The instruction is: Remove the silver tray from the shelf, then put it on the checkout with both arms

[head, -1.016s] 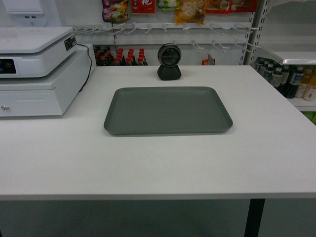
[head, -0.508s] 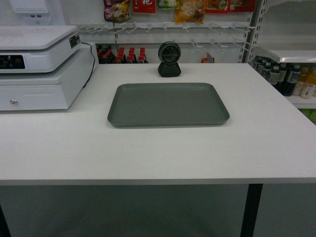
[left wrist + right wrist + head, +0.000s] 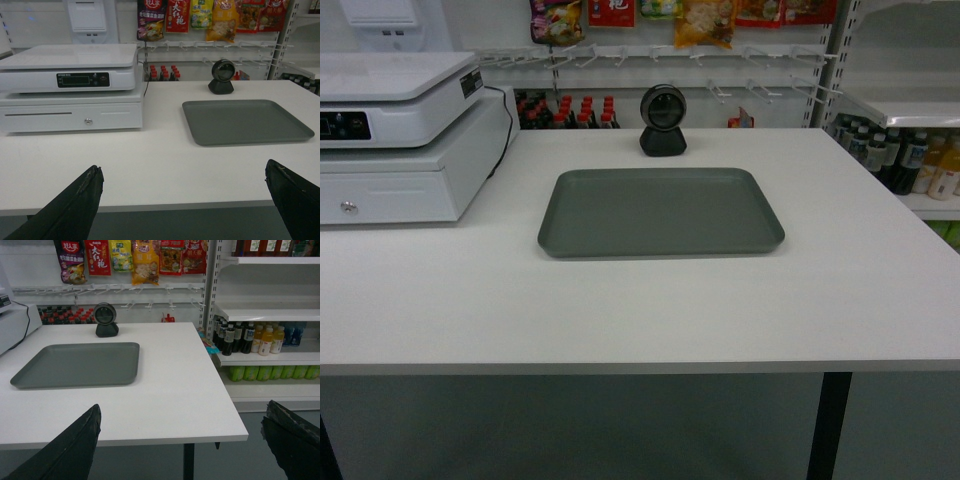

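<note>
Dull grey metal, the silver tray (image 3: pixel 661 211) lies flat on the white checkout worktop (image 3: pixel 640 310), near the middle, just in front of the black round-faced scanner (image 3: pixel 663 120) but apart from it. To its left stand a white weighing scale (image 3: pixel 70 70) and the cash drawer (image 3: pixel 70 114) under it, a gap away from the tray. Neither arm touches the tray. The left gripper (image 3: pixel 185 200) is seen from its wrist camera with the jaws spread wide and nothing between them, low before the worktop's front edge. The right gripper (image 3: pixel 182 442) is the same: jaws wide apart and empty, near the right front corner of the worktop.

In my judgement the placing is done, so the risks are small. If an arm moves forward again, a jaw could strike the worktop's front edge or push the tray into the scanner. A turn of the base toward the right could bring the right arm near the shelf (image 3: pixel 270 315) with the drink bottles (image 3: pixel 250 340).
</note>
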Controlling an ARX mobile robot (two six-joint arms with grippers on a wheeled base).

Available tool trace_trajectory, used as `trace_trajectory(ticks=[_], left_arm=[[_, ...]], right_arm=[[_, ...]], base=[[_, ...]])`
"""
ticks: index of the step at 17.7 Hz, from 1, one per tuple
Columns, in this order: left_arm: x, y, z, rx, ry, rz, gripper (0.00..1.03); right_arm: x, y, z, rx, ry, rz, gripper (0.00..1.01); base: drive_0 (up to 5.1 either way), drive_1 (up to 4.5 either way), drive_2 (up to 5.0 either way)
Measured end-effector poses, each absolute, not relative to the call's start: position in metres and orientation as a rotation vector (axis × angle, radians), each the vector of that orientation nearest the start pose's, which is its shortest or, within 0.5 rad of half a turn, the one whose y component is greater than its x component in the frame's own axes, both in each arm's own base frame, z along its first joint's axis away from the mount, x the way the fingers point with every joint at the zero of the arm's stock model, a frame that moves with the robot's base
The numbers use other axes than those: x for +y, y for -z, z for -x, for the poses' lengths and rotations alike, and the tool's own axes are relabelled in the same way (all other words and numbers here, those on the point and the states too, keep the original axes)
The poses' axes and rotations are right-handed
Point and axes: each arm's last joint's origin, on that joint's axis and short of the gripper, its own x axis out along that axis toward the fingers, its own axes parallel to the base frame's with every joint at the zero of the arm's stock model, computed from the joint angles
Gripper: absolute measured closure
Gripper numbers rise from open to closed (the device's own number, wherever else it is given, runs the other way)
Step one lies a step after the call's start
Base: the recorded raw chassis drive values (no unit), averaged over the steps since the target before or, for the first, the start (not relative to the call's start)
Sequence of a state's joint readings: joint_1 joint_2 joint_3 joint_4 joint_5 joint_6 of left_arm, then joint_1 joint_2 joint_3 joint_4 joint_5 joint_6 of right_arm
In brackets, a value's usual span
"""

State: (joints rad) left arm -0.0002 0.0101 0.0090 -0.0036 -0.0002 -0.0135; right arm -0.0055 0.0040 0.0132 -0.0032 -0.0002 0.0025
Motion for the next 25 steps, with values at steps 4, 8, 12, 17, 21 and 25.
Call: trace_trajectory(ticks=[4,8,12,17,21,25], left_arm=[[0.0000,-0.1656,-0.0978,0.002,0.000,0.014,0.05],[0.0000,-0.1655,-0.0978,0.004,0.000,0.014,0.05],[0.0000,-0.1655,-0.0978,0.004,-0.001,0.011,0.05],[0.0000,-0.1654,-0.0978,0.005,-0.001,0.010,0.05],[0.0000,-0.1655,-0.0978,0.004,-0.001,0.010,0.05],[0.0000,-0.1655,-0.0978,0.004,0.000,0.010,0.05]], right_arm=[[-0.0005,-0.1676,-0.0971,-0.008,0.005,-0.002,0.03],[-0.0005,-0.1674,-0.0972,-0.006,0.006,-0.002,0.03],[-0.0005,-0.1675,-0.0971,-0.007,0.005,-0.002,0.03],[-0.0005,-0.1673,-0.0972,-0.006,0.005,-0.002,0.03],[-0.0005,-0.1673,-0.0971,-0.005,0.005,-0.001,0.03],[-0.0005,-0.1673,-0.0972,-0.005,0.005,-0.001,0.03]], base=[[0.0,0.00,0.0],[0.0,0.00,0.0],[0.0,0.00,0.0],[0.0,0.00,0.0],[0.0,0.00,0.0],[0.0,0.00,0.0]])
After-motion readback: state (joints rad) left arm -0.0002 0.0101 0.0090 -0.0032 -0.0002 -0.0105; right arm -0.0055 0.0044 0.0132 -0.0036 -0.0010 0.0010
